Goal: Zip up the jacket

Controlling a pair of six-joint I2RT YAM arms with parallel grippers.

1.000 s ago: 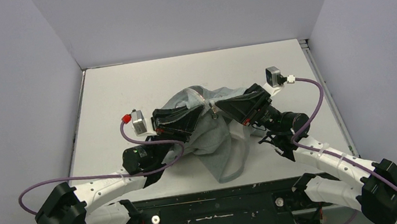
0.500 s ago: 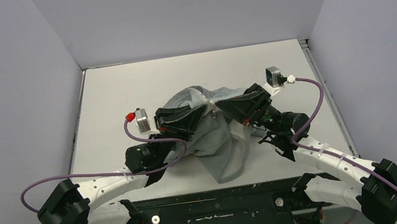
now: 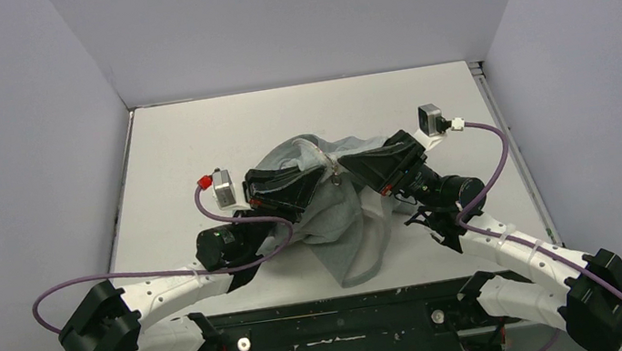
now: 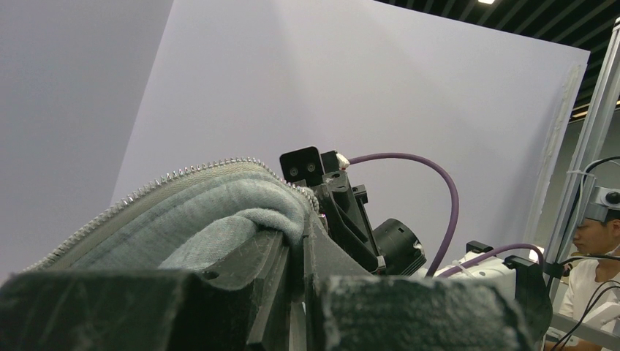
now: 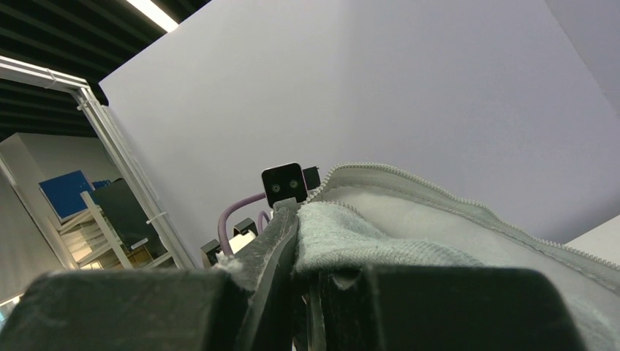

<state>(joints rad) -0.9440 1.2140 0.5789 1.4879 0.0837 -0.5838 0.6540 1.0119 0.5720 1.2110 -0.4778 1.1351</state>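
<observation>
Your jacket (image 3: pixel 347 225) sits bunched up around the middle of the desk (image 3: pixel 192 137), a bit toward the near edge, with its top hoisted up between both hands. Your left hand (image 3: pixel 318 174) is clamped tight on one front edge and your right hand (image 3: pixel 348 168) is pinched on the other. The zipper teeth (image 4: pixel 146 191) look bare and unjoined in both wrist views, so I'd say the zipping hasn't really started and the whole run is left.

A pale grey table (image 3: pixel 193 146) sits inside a plain booth. A white back wall (image 3: pixel 295 22) rises behind the table, with a left wall (image 3: pixel 8 200) and a right wall (image 3: pixel 609 97) flanking it. High above the table, beyond the booth, a strip light (image 5: pixel 152 14) glows on a dark ceiling beside a metal frame (image 5: pixel 127 164).
</observation>
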